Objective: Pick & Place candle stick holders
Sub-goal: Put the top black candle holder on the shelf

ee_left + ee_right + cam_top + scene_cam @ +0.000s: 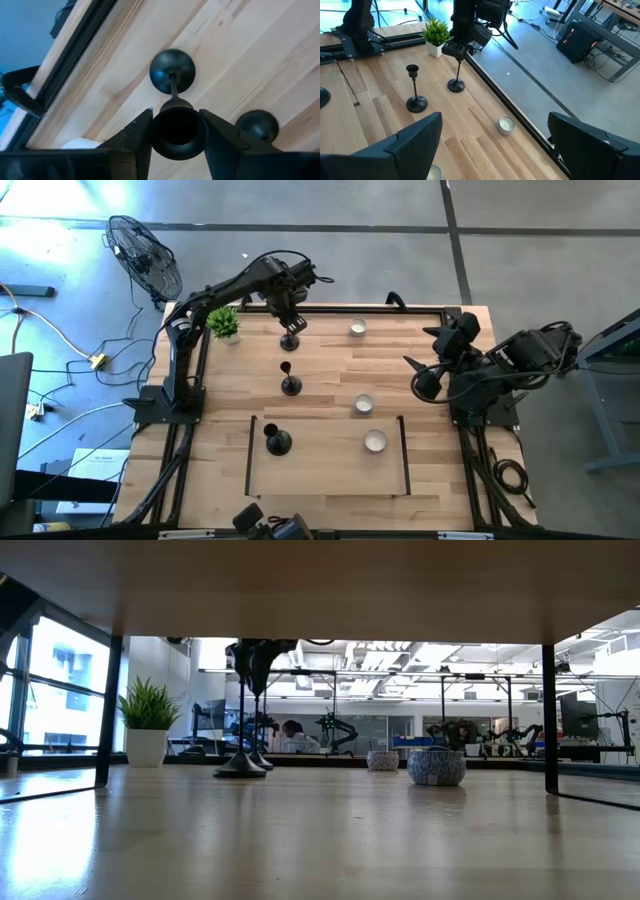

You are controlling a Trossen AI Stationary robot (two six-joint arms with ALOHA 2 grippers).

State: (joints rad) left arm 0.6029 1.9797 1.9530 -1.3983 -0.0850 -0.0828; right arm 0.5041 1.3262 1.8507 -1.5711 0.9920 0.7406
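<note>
Three candle stick holders on counter (330, 395): far holder (291, 341) upright near potted plant (224, 323), its cup between left claw (175, 131) fingers, contact not discernible; middle holder (290, 385) free at centre; near holder (277, 442) apart. Right claw (495, 142) released, idle at right edge.

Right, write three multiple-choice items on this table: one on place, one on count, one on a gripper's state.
1. The small green plant stands:
A. at the table's far left corner
B. inside the tray
C. beside the right arm

2. Black candlestick holders in view:
A. two
B. three
C. five

3. The left gripper:
A. hangs away from everything
B. has its fingers around the cup top of the far holder
C. holds a candle

Key: 1 A, the high view shows it there. 2 B, three show from above. 3 B, the left wrist view shows a finger on each side of the cup.
</note>
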